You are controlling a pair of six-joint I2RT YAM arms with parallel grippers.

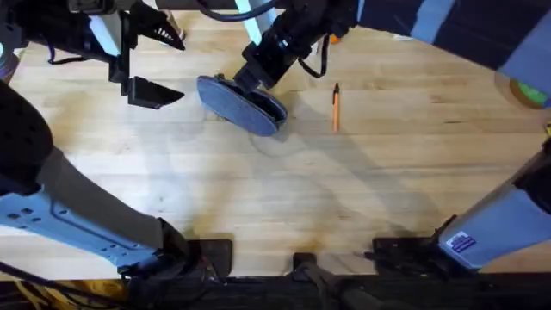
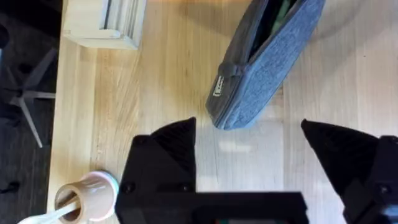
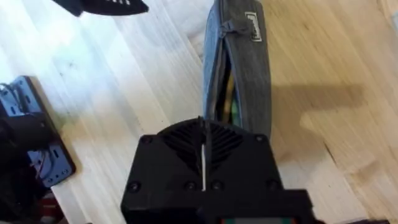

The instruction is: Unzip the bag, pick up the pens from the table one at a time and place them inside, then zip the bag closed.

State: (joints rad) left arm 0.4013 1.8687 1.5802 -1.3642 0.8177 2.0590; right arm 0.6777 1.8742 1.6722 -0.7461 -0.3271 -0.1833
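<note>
The grey-blue bag (image 1: 250, 105) lies slanted at the back middle of the table (image 1: 258, 189). Its zip is partly open, and coloured items show inside the bag (image 3: 249, 68). My right gripper (image 1: 244, 83) has reached across and hovers above the open bag. Its fingers (image 3: 204, 146) are pressed together above the bag's opening, leaving the zip pull in view. One orange pen (image 1: 336, 108) lies on the wood to the right of the bag. My left gripper (image 1: 176, 67) hovers wide open just left of the bag (image 2: 267, 56), holding nothing.
Stacked white trays (image 2: 102, 25) stand left of the bag near the table's edge. A pinkish cup-like object (image 2: 84, 196) is close to the left arm. A green and orange item (image 1: 527, 90) sits at the far right edge.
</note>
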